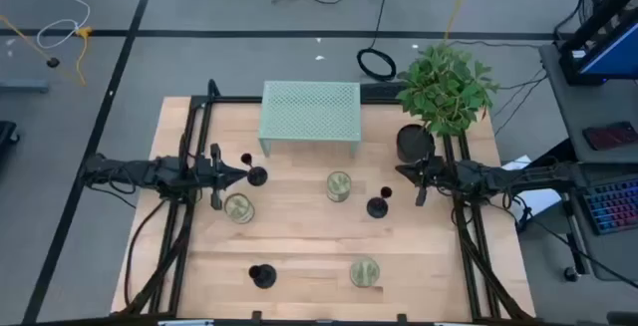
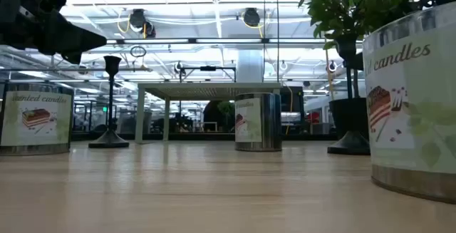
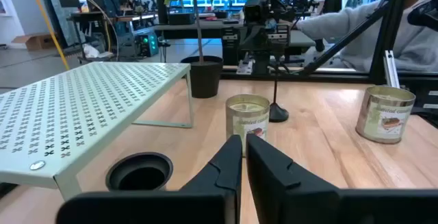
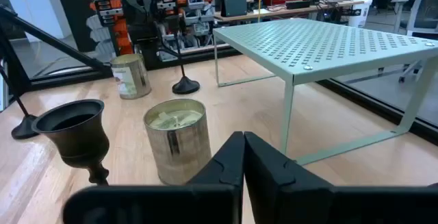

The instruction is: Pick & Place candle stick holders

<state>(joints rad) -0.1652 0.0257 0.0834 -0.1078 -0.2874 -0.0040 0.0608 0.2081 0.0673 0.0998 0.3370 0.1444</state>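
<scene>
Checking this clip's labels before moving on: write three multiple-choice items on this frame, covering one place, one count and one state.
1. What stands closest to the left gripper?
A) a candle stick holder
B) the plant pot
C) the green rack

2. How many candle stick holders stand on the table?
A) two
B) three
C) four

3. The right gripper is:
A) wide open
B) shut on a jar
C) shut, empty

Answers:
1 A: its base sits just off the fingertips.
2 B: two more stand mid-table and near the front edge.
3 C: its fingers meet with nothing between them.
</scene>
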